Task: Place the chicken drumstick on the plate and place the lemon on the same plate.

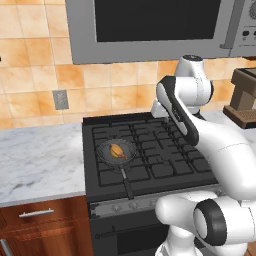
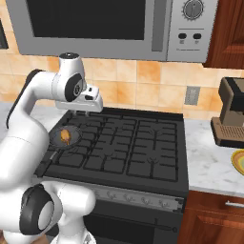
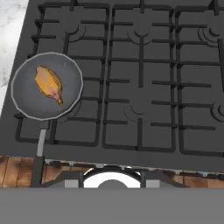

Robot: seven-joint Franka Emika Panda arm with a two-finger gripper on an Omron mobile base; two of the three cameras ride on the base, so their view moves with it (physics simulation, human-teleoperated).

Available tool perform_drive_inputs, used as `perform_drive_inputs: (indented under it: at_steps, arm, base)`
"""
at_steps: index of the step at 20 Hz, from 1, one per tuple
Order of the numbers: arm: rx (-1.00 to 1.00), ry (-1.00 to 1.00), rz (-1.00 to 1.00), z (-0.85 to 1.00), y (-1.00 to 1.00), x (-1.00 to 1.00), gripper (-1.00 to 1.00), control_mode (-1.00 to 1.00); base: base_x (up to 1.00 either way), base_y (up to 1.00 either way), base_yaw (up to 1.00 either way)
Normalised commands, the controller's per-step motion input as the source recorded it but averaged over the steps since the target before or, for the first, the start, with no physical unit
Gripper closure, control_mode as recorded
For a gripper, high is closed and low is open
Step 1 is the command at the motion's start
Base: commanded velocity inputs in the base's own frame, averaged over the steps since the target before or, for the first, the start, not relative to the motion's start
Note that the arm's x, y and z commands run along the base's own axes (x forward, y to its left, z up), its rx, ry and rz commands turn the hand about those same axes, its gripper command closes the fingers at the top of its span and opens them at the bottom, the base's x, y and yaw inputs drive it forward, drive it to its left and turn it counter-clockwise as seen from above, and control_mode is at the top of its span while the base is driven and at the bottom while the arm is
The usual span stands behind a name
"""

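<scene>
From the left base view we saw the chicken drumstick (image 1: 117, 150) lying in a small black frying pan (image 1: 106, 156) on the front left burner of the black stove (image 1: 150, 150). The pan's handle pointed toward the stove's front edge. The white arm (image 1: 200, 135) rose from the lower right and bent over the right half of the stove, well apart from the pan. A grey marble counter (image 1: 35, 165) lay to the left of the stove, and a brown coffee machine (image 1: 245, 97) stood on the counter at the right edge. A microwave (image 1: 150, 25) hung above.

From the right base view we found the drumstick in the same pan, in plain view. At the far right edge a sliver of the plate (image 2: 238, 161) showed on the counter, just in front of the coffee machine and well apart from the pan. The arm's hand hung above the back left of the stove.

In the hand view we looked down on the stove grates, with the drumstick resting inside the pan at the left, its narrow bone end toward the lower right. We could not tell how far the pincer stood open, since its fingertips were not clear to us.
</scene>
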Motion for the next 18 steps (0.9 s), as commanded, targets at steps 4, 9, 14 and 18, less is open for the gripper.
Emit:
perform_drive_inputs:
  at_steps: [4, 9, 14, 18]
  arm:
    - [0.0, 0.0, 0.0, -0.24, 0.11, 0.02, -1.0, -1.0]
    - [0.0, 0.07, 0.01, -0.65, 0.44, 0.2, -1.0, -1.0]
    - [0.0, 0.07, 0.04, -0.55, 0.53, 0.32, -1.0, -1.0]
    - [0.0, 0.01, 0.03, -0.08, 0.54, 0.37, -1.0, -1.0]
  base:
    - [0.0, 0.0, 0.0]
    - [0.0, 0.0, 0.0]
    - [0.0, 0.0, 0.0]
    - [0.0, 0.0, 0.0]
